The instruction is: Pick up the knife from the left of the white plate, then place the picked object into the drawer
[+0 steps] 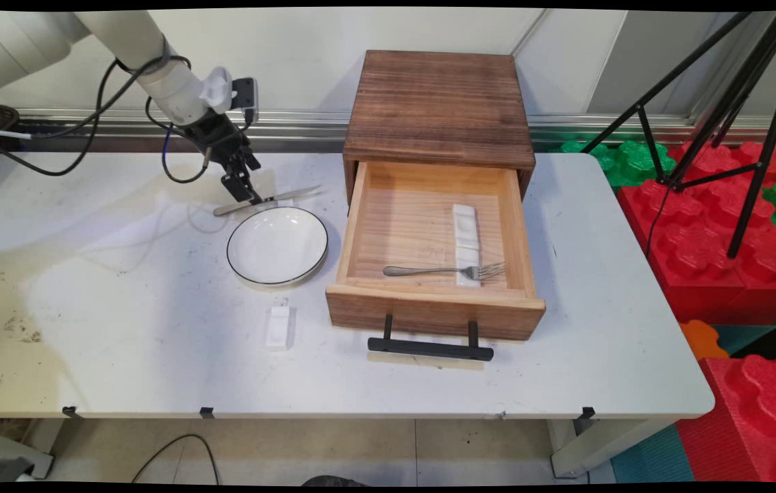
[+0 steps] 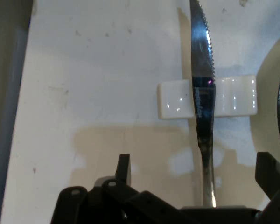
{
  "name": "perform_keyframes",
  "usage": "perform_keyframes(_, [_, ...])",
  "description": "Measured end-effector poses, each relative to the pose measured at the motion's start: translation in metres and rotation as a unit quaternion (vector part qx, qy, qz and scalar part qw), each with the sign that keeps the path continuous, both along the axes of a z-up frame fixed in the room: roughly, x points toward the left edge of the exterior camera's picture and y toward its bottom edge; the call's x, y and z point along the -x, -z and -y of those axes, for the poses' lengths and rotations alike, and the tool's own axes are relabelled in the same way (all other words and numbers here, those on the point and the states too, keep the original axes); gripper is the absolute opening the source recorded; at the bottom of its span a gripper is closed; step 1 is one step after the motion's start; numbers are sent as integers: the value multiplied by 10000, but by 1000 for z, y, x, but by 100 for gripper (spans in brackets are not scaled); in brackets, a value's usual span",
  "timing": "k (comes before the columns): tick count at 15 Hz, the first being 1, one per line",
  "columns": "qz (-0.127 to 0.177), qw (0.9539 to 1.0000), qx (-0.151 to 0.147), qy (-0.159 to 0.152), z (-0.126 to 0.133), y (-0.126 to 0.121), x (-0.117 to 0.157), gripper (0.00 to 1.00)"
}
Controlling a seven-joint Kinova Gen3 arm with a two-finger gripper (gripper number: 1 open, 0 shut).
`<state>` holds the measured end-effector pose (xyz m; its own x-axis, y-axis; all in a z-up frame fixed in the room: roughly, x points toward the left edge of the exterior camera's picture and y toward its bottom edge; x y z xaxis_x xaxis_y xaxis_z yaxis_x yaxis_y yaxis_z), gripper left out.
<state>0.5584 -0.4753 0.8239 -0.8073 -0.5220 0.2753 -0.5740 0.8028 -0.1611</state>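
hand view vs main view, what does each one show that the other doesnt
Only the hand view shows the knife's serrated edge and the small white rest it lies across, with the open gripper straddling the handle end.

Only the main view shows the open wooden drawer, the fork lying across a long white rest inside it, and another small white rest on the table in front of the plate.

Both show the knife, the gripper above it, the table and the black-rimmed white plate, which the hand view only catches at its edge.

One knife [image 2: 201, 93], one fork [image 1: 442, 271], one plate [image 1: 277, 245], three white rests [image 2: 175, 100] [image 1: 278, 327] [image 1: 466, 233], one open drawer [image 1: 360, 205] at three o'clock of the plate, one worktop [image 1: 120, 329].
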Motion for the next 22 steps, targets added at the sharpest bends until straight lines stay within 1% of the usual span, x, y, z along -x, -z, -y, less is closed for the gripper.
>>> perform_keyframes(5, [-20, 9999, -107, -1, 8, 13, 2, 100])
perform_keyframes(9, [-42, 9999, -159, -30, 10, 19, 2, 100])
perform_keyframes(10, [-45, 9998, -168, -37, 10, 19, 2, 0])
perform_keyframes(19, [-43, 9997, -210, -72, 5, 19, -2, 0])
perform_keyframes(21, [-50, 9997, -216, -107, 2, 17, -4, 0])
perform_keyframes(22, [-61, 9996, -210, -177, -1, 14, -6, 0])
